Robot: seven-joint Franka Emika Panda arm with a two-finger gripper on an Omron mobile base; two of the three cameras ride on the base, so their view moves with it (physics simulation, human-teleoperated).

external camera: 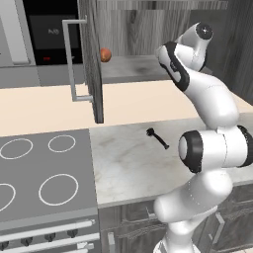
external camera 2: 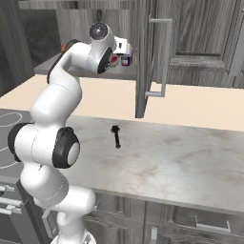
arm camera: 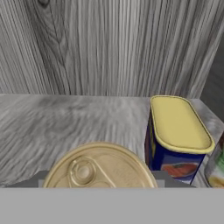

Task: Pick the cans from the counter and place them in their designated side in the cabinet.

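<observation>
The marbled counter (external camera 2: 181, 157) lay below the dark wood-grain cabinet (external camera: 148, 29), whose door (external camera: 91, 59) stood open with its bar handle (external camera: 71, 59) outward. On the cabinet shelf (arm camera: 52, 118) two cans stood close together: the gold-lidded can (arm camera: 98, 168) nearest the hand camera, and the dark blue can (arm camera: 177, 140) with its yellow top just beside it, its label art too blurred to read. One orange ball (external camera: 105, 54) sat on the shelf by the door. One black utensil (external camera 2: 116, 135) lay on the counter. Whether the gripper (external camera 2: 125, 51) gripped the gold-lidded can could not be told.
</observation>
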